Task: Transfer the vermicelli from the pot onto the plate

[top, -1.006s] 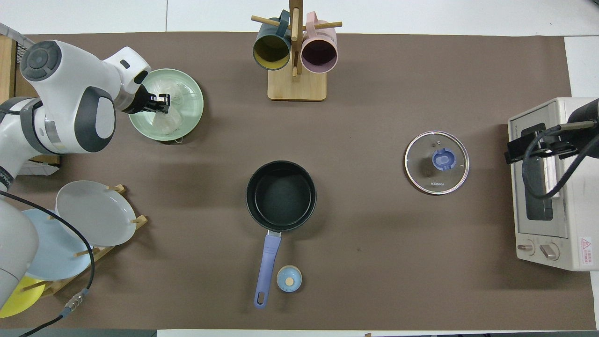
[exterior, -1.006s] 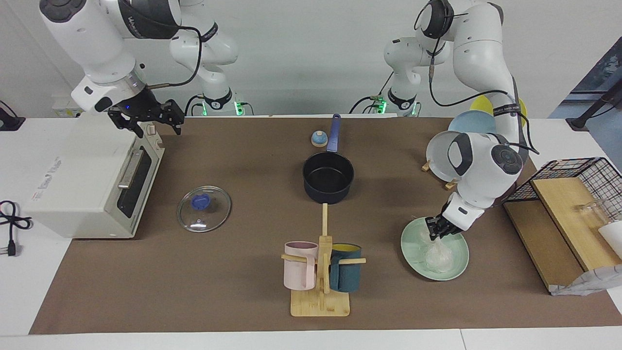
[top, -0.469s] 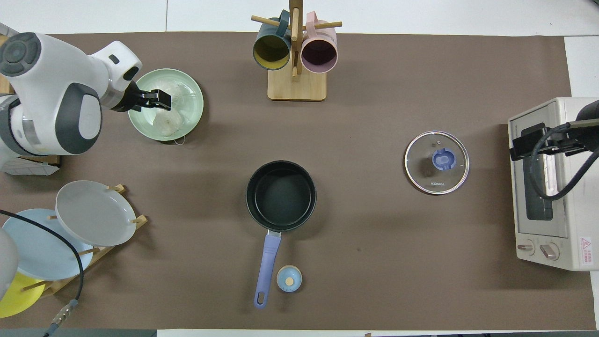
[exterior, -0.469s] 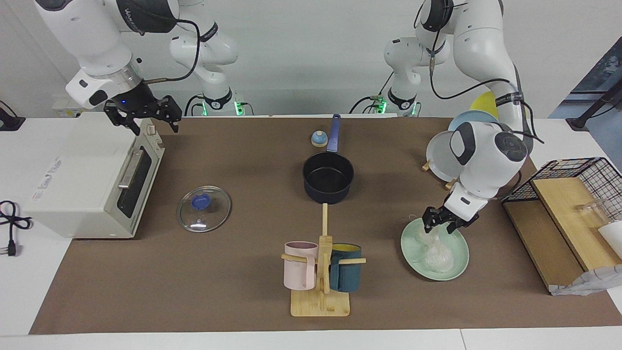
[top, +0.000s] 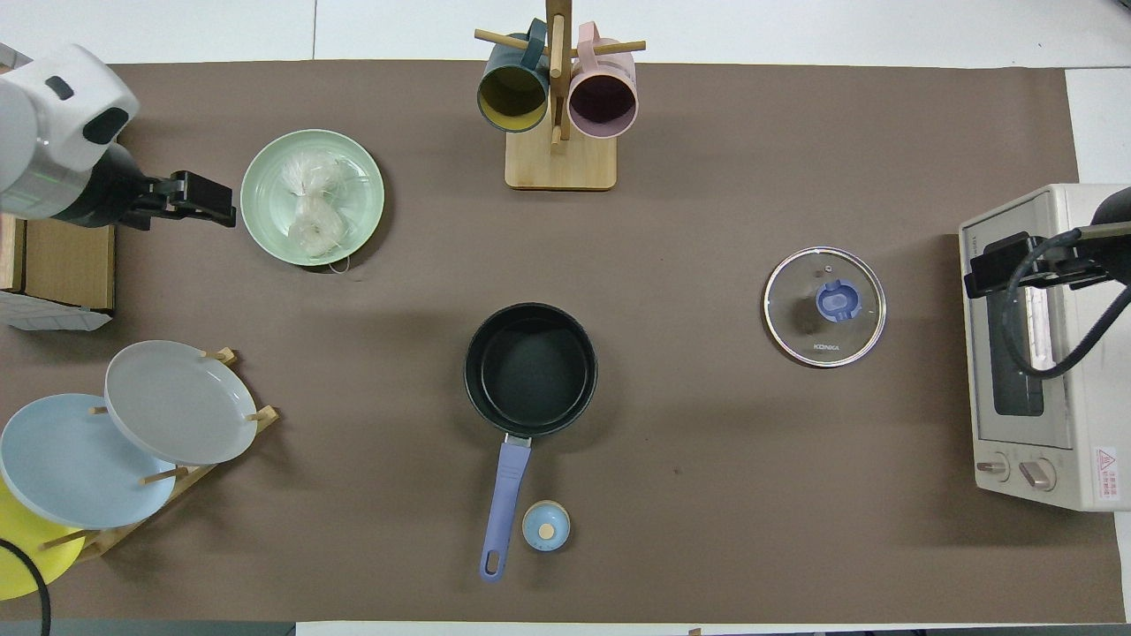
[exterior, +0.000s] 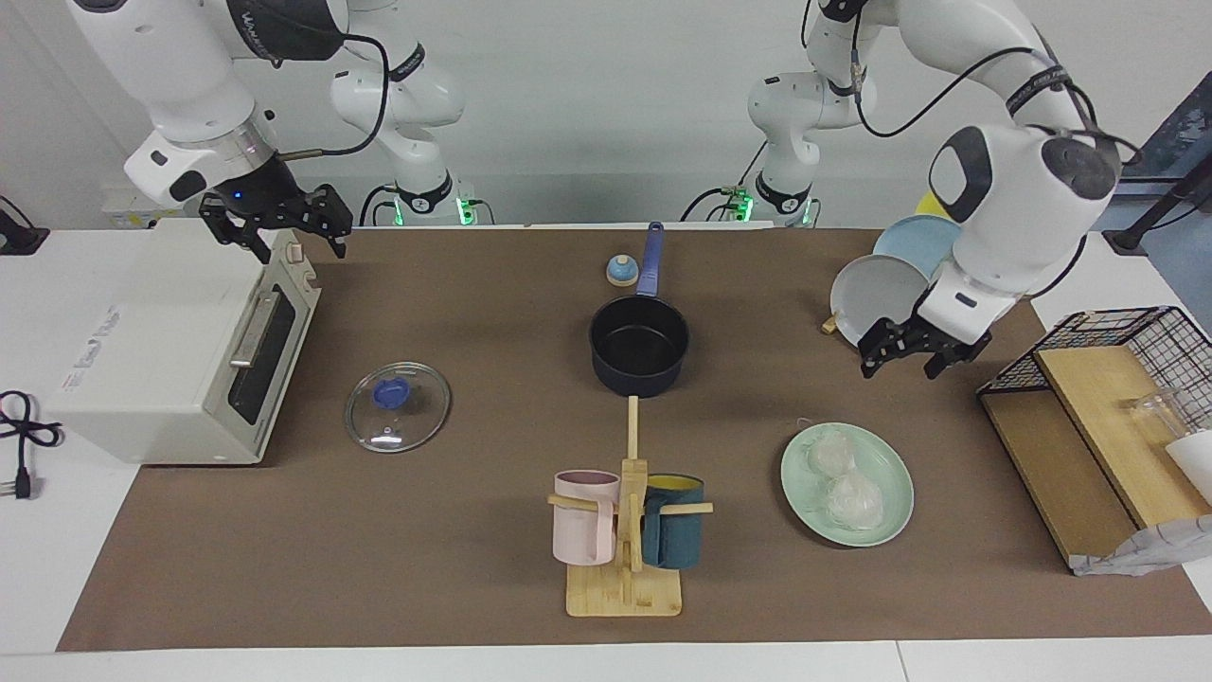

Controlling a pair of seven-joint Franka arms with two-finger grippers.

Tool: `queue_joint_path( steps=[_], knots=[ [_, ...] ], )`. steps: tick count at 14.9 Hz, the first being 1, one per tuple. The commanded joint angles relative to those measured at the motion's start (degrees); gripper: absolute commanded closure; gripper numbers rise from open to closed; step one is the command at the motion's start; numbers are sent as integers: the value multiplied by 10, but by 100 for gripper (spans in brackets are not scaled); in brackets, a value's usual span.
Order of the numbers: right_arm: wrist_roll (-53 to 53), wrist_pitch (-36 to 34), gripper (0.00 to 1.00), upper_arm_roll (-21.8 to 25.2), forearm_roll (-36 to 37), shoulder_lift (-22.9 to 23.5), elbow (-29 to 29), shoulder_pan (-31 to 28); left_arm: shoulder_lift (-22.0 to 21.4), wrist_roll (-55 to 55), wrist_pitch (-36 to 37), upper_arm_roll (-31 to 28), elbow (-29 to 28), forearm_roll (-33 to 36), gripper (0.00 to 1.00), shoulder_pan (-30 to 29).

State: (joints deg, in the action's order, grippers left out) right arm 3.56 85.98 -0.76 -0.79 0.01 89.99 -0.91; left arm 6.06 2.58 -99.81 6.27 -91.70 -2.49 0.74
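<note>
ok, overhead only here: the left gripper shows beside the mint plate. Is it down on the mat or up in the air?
Observer: Up in the air. The left gripper hangs over the mat beside the plate, touching nothing.
Operator: Jaws?
Observer: Open and empty. The vermicelli lies on the plate.
Operator: Right gripper? I see it at the right edge.
Observer: The right gripper waits open and empty above a top corner of the toaster oven.
</note>
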Motion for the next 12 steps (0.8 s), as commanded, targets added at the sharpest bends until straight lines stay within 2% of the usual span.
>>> queue_joint_path(
  steps=[1,3,7,9,12],
  knots=[
    [-6,9,0,-3,-3,-5,2,-7,-50,10,56,1,-16,20,0,1],
    [-6,9,0,-4,-3,-5,2,-7,-71,10,84,0,-22,22,0,1],
    [-5,9,0,-4,-4,-5,2,-7,-112,46,91,-3,-84,22,0,11],
    [-5,9,0,-3,-4,-5,2,-7,-102,49,99,-33,-61,22,0,43],
    [-7,9,0,-3,-4,-5,2,-7,-74,43,143,-34,5,24,0,43]
  ],
)
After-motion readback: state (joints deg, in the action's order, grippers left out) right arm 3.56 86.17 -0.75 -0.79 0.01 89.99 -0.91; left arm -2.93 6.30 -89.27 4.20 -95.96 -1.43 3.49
